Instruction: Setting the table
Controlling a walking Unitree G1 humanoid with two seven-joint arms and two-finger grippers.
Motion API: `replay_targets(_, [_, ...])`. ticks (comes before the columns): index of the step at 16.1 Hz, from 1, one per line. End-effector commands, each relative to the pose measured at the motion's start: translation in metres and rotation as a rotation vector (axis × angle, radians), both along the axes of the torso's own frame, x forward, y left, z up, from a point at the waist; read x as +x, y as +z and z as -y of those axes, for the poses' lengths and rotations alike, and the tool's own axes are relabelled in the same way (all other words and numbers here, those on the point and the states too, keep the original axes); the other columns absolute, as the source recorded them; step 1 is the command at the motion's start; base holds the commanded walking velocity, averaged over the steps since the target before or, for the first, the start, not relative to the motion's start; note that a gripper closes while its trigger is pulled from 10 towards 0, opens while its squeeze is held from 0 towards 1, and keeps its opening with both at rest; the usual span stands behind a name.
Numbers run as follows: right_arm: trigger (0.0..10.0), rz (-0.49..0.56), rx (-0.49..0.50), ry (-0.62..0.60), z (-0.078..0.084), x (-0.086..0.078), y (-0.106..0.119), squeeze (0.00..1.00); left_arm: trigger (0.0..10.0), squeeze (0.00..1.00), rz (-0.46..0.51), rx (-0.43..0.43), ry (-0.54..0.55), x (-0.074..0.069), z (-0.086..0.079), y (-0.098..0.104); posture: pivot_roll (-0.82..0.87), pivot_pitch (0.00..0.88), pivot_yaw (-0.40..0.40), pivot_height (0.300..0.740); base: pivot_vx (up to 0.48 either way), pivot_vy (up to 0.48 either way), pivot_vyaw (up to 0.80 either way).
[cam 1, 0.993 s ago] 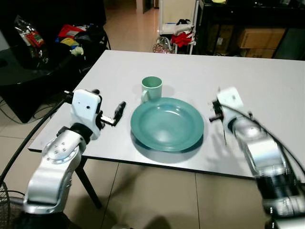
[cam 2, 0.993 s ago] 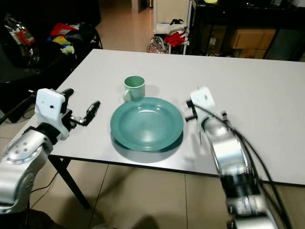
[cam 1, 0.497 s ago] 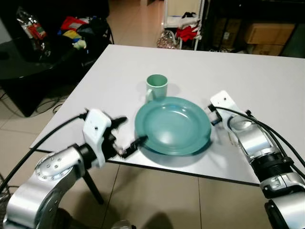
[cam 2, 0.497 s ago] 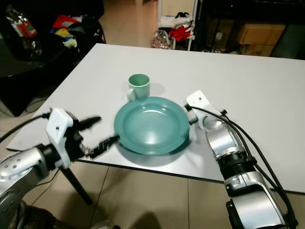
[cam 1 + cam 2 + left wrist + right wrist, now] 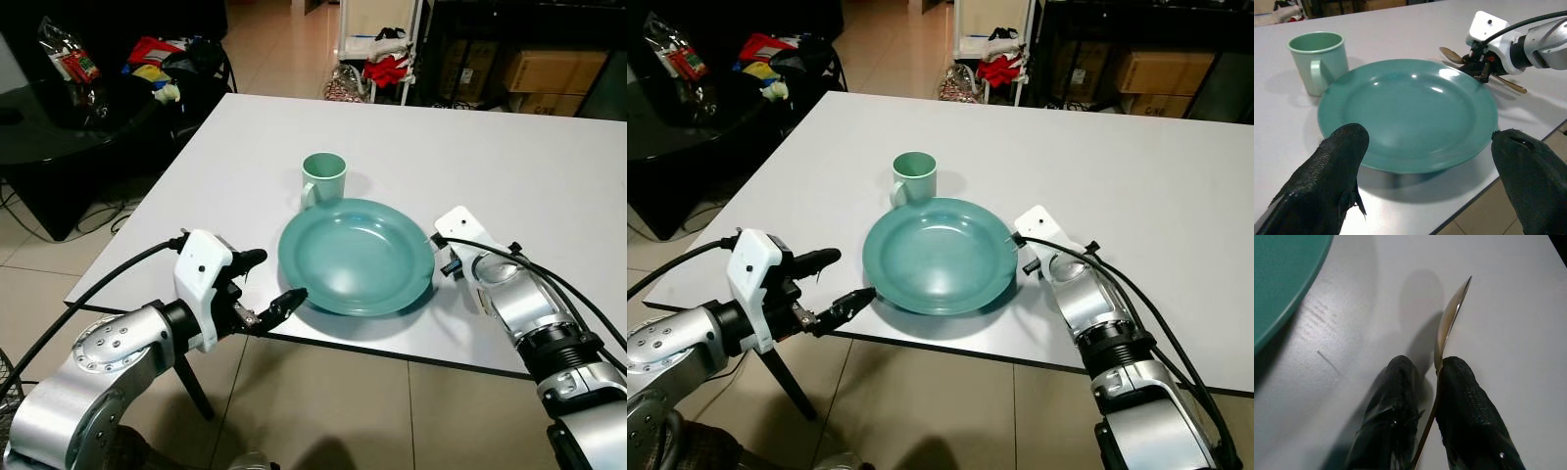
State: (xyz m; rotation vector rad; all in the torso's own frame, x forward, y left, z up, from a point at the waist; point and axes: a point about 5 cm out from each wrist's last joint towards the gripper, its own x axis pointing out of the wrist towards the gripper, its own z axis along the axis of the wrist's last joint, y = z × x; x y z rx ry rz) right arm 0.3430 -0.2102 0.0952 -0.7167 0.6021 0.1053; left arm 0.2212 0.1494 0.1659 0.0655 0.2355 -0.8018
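A gold spoon [image 5: 1449, 323] is pinched between the right gripper's [image 5: 1425, 382] fingers, just right of the green plate [image 5: 357, 257] on the white table [image 5: 549, 176]; a green mug [image 5: 322, 180] stands just beyond; the left gripper [image 5: 271, 287] gapes wide at the plate's near-left rim

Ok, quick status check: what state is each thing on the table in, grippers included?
Plate: upright, empty, near the table's front edge.
Mug: upright, behind the plate.
Spoon: pinched on edge by the right gripper.
Left gripper: open, empty, at the plate's left rim.
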Motion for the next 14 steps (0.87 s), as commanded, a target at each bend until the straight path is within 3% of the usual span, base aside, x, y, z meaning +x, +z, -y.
replay_targets(1, [10.0,-0.009,-0.004,0.003,-0.002,-0.002,-0.004,0.0,10.0,0.0,0.014,0.013,-0.017,-0.002,0.002,0.004,0.1,0.0,0.052,0.74,0.0,0.0,0.0])
replay_targets(8, [10.0,-0.031,0.026,0.011,-0.01,-0.002,-0.01,0.0,10.0,0.0,0.009,0.03,-0.01,-0.005,0.001,0.002,0.11,0.0,0.042,0.74,0.0,0.0,0.0])
replay_targets(9, [10.0,-0.041,0.033,0.016,-0.011,-0.003,-0.011,0.36,10.0,0.0,0.006,0.034,-0.005,-0.004,0.001,0.0,0.11,0.0,0.041,0.74,0.0,0.0,0.0])
replay_targets(10, [10.0,-0.043,0.035,0.017,-0.011,-0.003,-0.011,0.36,10.0,0.0,0.006,0.034,-0.004,-0.004,0.001,0.0,0.11,0.0,0.041,0.74,0.0,0.0,0.0])
replay_targets(11, [10.0,-0.054,0.031,0.02,-0.011,-0.004,-0.013,0.77,10.0,0.0,0.004,0.033,-0.005,-0.005,0.002,0.0,0.11,0.0,0.041,0.74,0.0,0.0,0.0])
replay_targets(14, [10.0,-0.064,0.034,0.017,-0.01,-0.006,-0.016,0.98,10.0,0.0,0.001,0.035,-0.005,-0.007,0.003,0.0,0.11,0.0,0.04,0.74,0.0,0.0,0.0])
